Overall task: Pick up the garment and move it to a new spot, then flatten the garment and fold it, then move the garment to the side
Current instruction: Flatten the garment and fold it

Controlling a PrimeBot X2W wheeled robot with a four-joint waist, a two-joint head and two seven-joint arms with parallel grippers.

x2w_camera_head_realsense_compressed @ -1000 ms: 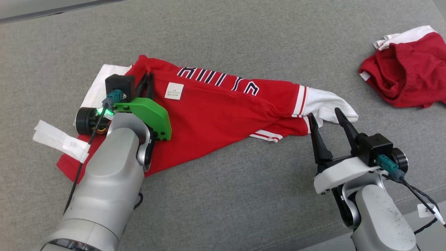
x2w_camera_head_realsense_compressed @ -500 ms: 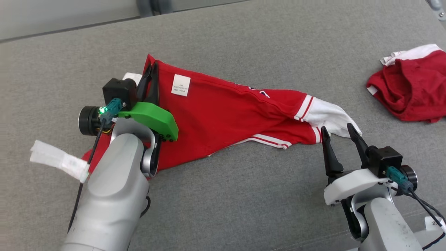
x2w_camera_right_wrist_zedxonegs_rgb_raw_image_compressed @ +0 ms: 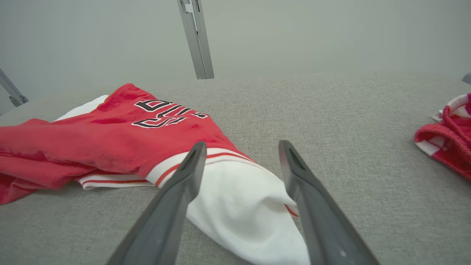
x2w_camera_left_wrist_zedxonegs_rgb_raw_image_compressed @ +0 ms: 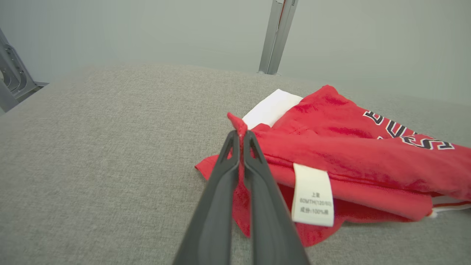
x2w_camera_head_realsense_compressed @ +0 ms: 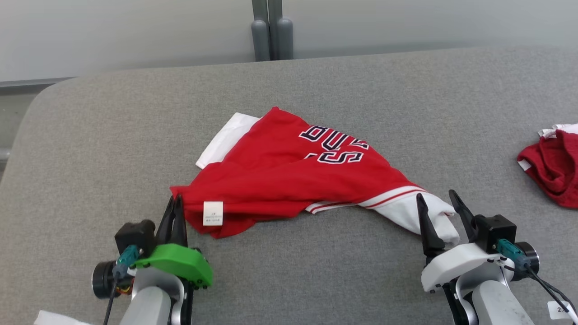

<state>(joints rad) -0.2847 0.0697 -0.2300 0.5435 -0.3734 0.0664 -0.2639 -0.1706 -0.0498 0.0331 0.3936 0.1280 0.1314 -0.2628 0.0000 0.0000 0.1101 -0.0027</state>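
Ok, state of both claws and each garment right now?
left claw: shut on a corner of the red jersey.
right claw: open, fingers either side of the white sleeve.
red jersey: crumpled, folded over itself on the grey surface, care label showing.
second red garment: bunched at the far right, apart from both claws.

Garment [x2w_camera_head_realsense_compressed: 280,180] is red (white sleeves [x2w_camera_head_realsense_compressed: 406,215], perhaps navy lettering [x2w_camera_head_realsense_compressed: 336,148]).

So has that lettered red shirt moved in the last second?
Yes. Judged against the crumpled red clothing on the right, the labelled corner of the red shirt has come toward the robot, pinched in the left gripper.
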